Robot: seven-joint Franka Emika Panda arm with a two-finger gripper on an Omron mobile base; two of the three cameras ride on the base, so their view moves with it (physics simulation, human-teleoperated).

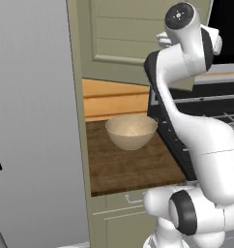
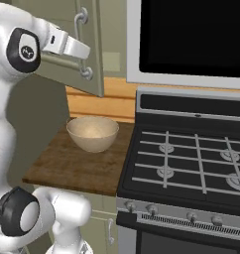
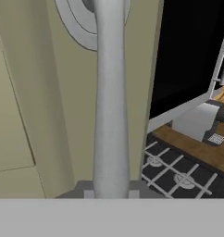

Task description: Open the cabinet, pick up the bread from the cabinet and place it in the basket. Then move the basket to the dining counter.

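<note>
Pincer [image 3: 111, 192] clamped on cabinet handle [image 3: 110, 97], stove [image 2: 191, 163] beside basket [image 2: 92, 133]

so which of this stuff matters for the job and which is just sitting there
For the job: cabinet door, its handle with the end effector shut on it, basket.
Just there: stove, wooden worktop, drawer.

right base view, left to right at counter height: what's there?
Robot arm → basket on the narrow wood worktop → stove. Higher up, the gripper is shut on the cabinet door's silver handle.
</note>
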